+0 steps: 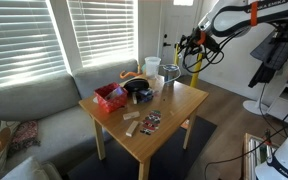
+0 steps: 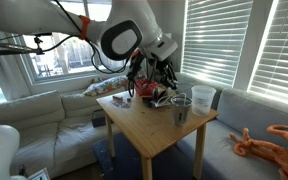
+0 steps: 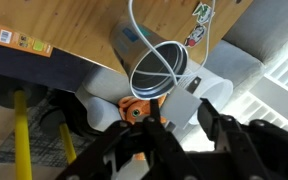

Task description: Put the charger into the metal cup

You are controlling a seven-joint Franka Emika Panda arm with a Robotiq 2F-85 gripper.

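Sunlit blinds and a grey sofa frame the small wooden table (image 1: 149, 112).

In an exterior view the gripper (image 1: 189, 43) hangs past the table's far corner, above the metal cup (image 1: 168, 74). In an exterior view the cup (image 2: 180, 108) stands near a corner beside a white container (image 2: 203, 98). Wrist view: the charger (image 3: 148, 47) runs into the cup (image 3: 152, 68); an orange sticker (image 3: 5, 36) is unreadable. The jaws grip the charger.

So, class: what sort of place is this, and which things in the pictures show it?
Probably a home living room: a grey sofa, blinds over the windows, and a small wooden table with household clutter.
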